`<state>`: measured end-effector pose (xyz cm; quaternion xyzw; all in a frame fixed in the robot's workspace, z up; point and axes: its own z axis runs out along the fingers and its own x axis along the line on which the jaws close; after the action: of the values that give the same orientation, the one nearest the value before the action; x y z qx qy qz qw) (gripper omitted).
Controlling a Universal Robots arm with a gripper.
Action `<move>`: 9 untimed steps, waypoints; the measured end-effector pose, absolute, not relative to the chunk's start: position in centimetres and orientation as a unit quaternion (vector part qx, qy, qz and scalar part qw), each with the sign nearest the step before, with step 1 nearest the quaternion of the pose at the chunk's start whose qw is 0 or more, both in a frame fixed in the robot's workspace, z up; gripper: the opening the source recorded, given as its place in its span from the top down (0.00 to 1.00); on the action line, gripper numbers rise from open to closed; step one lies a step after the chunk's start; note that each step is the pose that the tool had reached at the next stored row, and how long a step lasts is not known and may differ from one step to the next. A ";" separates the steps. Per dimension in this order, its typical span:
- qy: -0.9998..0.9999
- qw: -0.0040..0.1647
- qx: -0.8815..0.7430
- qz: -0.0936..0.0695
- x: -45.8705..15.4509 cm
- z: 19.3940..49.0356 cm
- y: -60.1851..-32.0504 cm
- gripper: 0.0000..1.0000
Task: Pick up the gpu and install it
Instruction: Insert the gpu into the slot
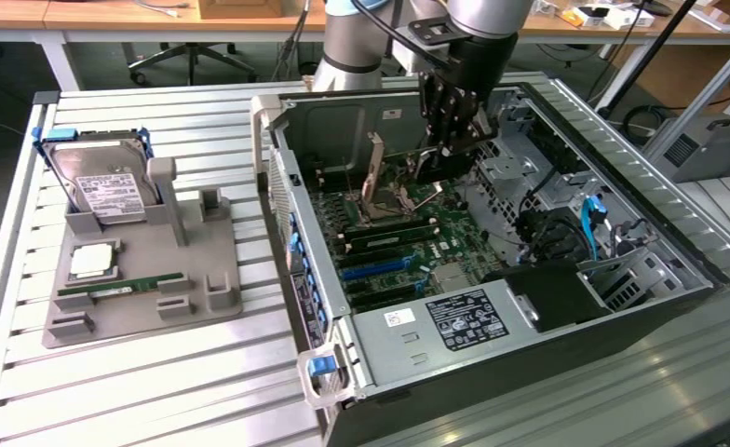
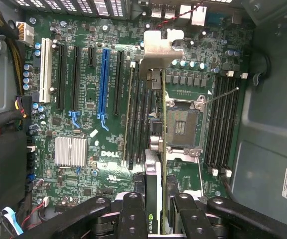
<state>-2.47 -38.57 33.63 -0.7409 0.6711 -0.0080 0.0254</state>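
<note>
- Exterior view: the arm reaches down into the open computer case (image 1: pixel 490 279) lying on its side on the slatted desk (image 1: pixel 154 372). The tool (image 1: pixel 446 154) hangs inside the case over the motherboard (image 1: pixel 402 247), near the case's far end.
- The tool's fingers are partly closed on the gpu (image 1: pixel 434 163); in this view the card is a thin dark shape below the fingers, and most of it is hard to make out against the case interior.
- Wrist view: the gpu (image 2: pixel 153 99) is seen edge-on, running from between the finger pads (image 2: pixel 133 214) out over the motherboard (image 2: pixel 83 124). Its silvery metal bracket (image 2: pixel 159 47) shows at the end away from the tool. The part of the card inside the grip shows between the fingers.
- The card lies over the memory slots beside the processor socket (image 2: pixel 183 122), apart from the blue expansion slot (image 2: pixel 103 82). Whether its lower edge touches the board cannot be told.
- On the exterior view's left a grey holder tray (image 1: pixel 141 279) rests on the desk, carrying a hard drive (image 1: pixel 98 182) standing on edge, a processor chip (image 1: pixel 92 261) and a green memory stick (image 1: pixel 123 289).
- Cables and the drive cage at the case's right side are partly hidden by the case wall.
</note>
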 end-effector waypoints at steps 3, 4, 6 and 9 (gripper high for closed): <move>0.671 0.025 -0.741 -0.008 -2.5 33.6 -38.6 0.73; 0.671 0.025 -0.741 -0.008 -2.5 33.6 -38.6 0.73; 0.671 0.025 -0.741 -0.008 -2.5 33.5 -38.6 0.73; 0.671 0.025 -0.741 -0.008 -2.5 33.5 -38.7 0.73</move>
<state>-2.47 -38.65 33.48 -0.7409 0.6711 -0.0080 0.0254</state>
